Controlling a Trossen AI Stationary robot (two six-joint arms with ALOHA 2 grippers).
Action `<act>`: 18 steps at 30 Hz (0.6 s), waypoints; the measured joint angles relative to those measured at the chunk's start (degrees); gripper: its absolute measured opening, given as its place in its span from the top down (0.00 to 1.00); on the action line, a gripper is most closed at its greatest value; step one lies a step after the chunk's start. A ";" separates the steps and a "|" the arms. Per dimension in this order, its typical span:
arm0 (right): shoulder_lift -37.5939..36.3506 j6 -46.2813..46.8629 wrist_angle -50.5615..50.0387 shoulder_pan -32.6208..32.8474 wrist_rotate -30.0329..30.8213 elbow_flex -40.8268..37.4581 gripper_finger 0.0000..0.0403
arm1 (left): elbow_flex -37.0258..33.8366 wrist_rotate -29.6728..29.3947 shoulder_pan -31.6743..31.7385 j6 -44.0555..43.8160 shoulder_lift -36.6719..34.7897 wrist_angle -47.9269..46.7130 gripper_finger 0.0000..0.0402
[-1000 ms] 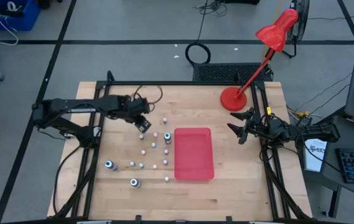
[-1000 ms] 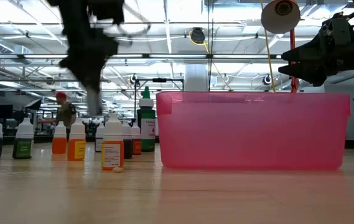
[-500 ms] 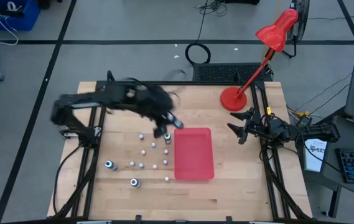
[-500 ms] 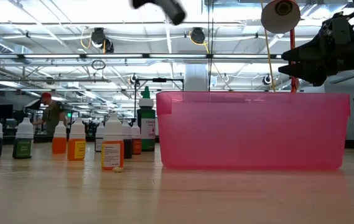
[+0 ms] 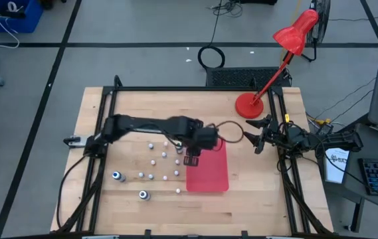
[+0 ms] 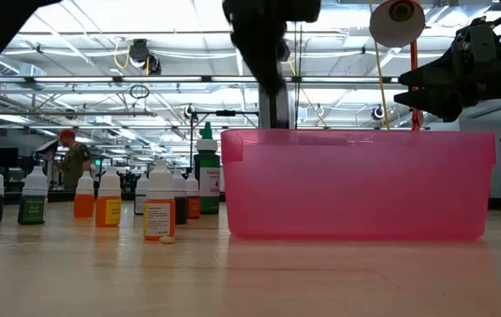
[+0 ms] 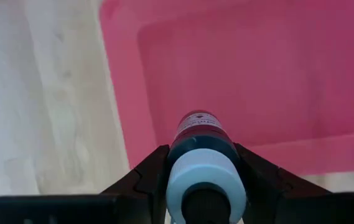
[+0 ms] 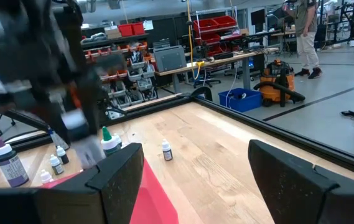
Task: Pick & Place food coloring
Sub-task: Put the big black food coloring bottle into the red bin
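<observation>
My left gripper (image 5: 192, 159) hangs over the left edge of the red tray (image 5: 210, 178) and is shut on a food coloring bottle (image 7: 200, 134) with a light blue cap (image 7: 204, 180). More food coloring stands on the wood left of the tray: two blue-topped bottles (image 5: 117, 176) (image 5: 143, 194) and several small white-capped ones (image 5: 154, 161). In the low view they stand upright in a row (image 6: 107, 201), with a tall green bottle (image 6: 207, 176) among them. My right gripper (image 8: 208, 180) is open and waits at the table's right edge (image 5: 260, 139). My left gripper pinches the bottle between its two fingers (image 7: 149, 174), one on each side of the dark body just below the cap (image 7: 177, 149). The fingers point down from above. The bottle is lifted clear, cap toward the wrist and its base toward the tray's floor (image 7: 257, 62).
A red desk lamp (image 5: 250, 105) stands on the far right corner of the table. Dark frame rails run along the left and right sides (image 5: 95, 166). A small whitish piece (image 6: 168, 239) lies by the orange-labelled bottle (image 6: 158, 216). A person (image 6: 72, 163) stands far off in the room.
My left gripper rose from among the bottles at the table's left and swept right toward the tray. It now hangs over the tray's left edge with the bottle held clear of the table. The right arm has kept still.
</observation>
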 joint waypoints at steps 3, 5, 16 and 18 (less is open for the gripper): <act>0.00 -0.01 0.00 0.00 0.00 0.01 0.31 | -1.38 -1.17 0.50 -1.15 2.21 -0.46 0.64; 0.00 0.00 0.00 0.02 0.00 0.00 0.31 | -2.25 -1.42 0.97 -1.70 3.02 -0.40 0.64; 0.00 -0.02 0.00 0.01 0.00 0.01 0.31 | -10.63 0.73 3.56 -4.58 3.33 8.69 0.64; 0.02 -0.02 0.00 0.00 0.00 0.02 0.31 | -11.74 1.33 3.77 -4.69 3.15 10.44 0.64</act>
